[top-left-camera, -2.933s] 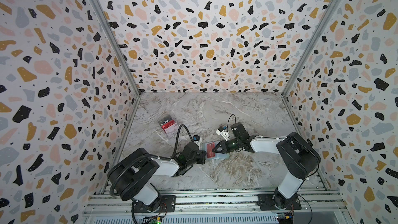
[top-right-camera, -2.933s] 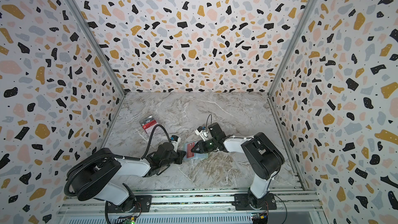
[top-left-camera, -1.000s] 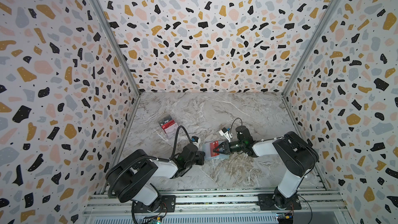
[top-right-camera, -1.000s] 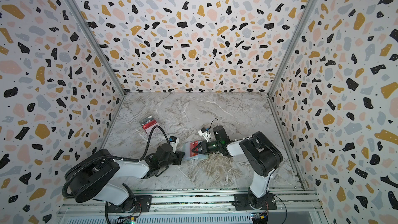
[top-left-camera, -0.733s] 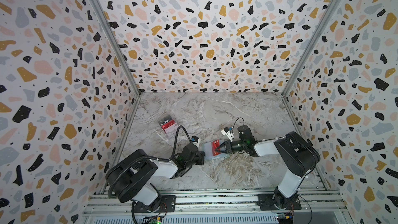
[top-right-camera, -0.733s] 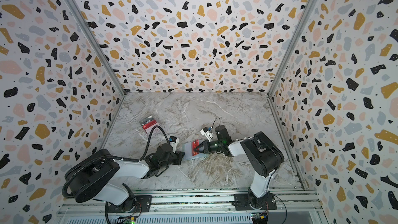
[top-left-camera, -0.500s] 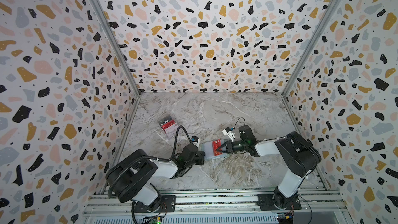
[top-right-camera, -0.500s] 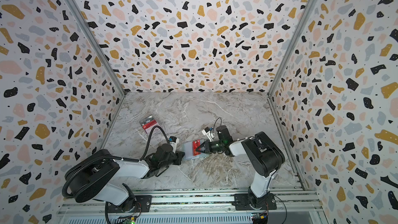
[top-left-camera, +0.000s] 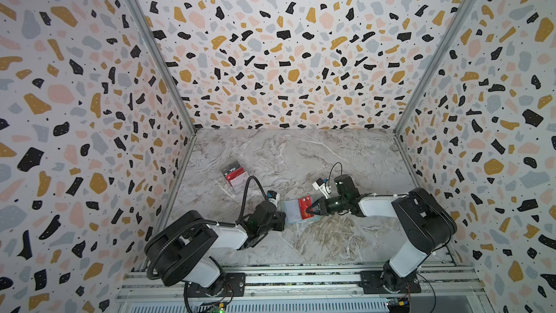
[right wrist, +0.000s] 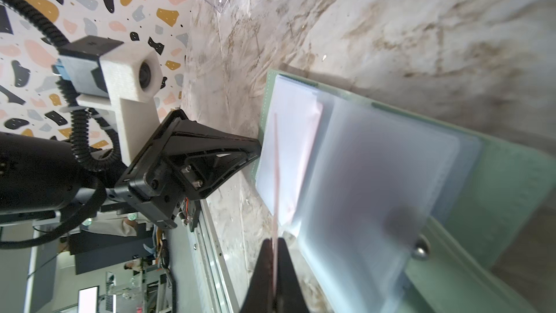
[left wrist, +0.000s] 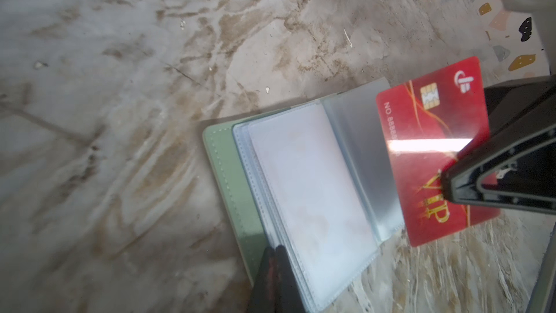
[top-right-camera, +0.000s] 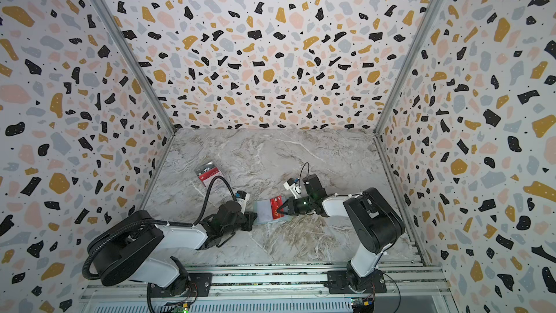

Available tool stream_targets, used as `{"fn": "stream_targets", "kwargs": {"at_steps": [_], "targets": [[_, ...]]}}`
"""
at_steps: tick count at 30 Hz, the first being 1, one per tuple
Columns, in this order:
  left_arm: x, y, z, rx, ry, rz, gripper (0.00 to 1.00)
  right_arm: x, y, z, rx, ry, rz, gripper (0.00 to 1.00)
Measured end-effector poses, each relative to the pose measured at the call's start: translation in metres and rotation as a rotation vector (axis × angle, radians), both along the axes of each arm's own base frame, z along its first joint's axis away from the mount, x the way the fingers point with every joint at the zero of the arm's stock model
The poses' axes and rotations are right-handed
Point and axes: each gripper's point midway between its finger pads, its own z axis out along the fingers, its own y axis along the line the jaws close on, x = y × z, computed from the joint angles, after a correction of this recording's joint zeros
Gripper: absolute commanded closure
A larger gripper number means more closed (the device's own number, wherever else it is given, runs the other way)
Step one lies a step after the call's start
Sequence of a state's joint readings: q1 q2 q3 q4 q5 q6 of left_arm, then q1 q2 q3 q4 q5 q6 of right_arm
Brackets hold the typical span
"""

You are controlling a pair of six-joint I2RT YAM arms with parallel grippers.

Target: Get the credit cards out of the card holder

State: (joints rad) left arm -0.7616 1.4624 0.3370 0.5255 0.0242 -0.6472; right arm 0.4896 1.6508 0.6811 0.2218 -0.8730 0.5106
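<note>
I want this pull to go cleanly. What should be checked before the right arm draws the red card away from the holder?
1. Right gripper shut on the red card: ok.
2. Left gripper shut on the card holder edge, pinning it: ok.
3. Red card free of the clear sleeve: cannot tell; edges overlap.
4. Card holder lying open on the table: ok.
5. More cards in other sleeves: cannot tell.
</note>
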Motion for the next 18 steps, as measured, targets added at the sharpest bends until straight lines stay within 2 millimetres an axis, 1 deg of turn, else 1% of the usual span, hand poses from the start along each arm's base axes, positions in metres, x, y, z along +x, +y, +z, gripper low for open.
{"fn": "stream_targets", "kwargs": {"at_steps": [4, 7, 8, 9, 10, 11, 13, 15, 18], "targets": [[0.000, 0.001, 0.001, 0.017, -0.002, -0.006, 1.00, 0.009, -0.008, 0.013, -0.029, -0.068, 0.004, 1.00], [0.001, 0.000, 0.007, 0.020, -0.016, -0.016, 0.99, 0.012, -0.012, 0.020, -0.045, -0.111, 0.019, 1.00], [0.002, -0.001, 0.011, 0.018, -0.023, -0.020, 0.95, 0.012, -0.013, 0.021, -0.048, -0.120, 0.026, 1.00], [0.003, -0.002, 0.015, 0.017, -0.032, -0.024, 0.89, 0.011, -0.014, 0.022, -0.052, -0.126, 0.036, 1.00], [0.005, -0.004, 0.020, 0.017, -0.043, -0.031, 0.78, 0.009, -0.014, 0.022, -0.055, -0.134, 0.046, 1.00], [0.006, -0.006, 0.025, 0.016, -0.051, -0.036, 0.71, 0.008, -0.015, 0.023, -0.057, -0.141, 0.055, 1.00], [0.010, -0.013, 0.038, 0.005, -0.072, -0.062, 0.58, 0.003, -0.015, 0.025, -0.052, -0.151, 0.076, 1.00], [0.012, -0.018, 0.052, -0.011, -0.093, -0.087, 0.51, 0.000, -0.015, 0.029, -0.038, -0.164, 0.097, 1.00], [0.015, -0.025, 0.071, -0.042, -0.117, -0.123, 0.44, -0.006, -0.013, 0.039, -0.006, -0.188, 0.130, 1.00]]}}
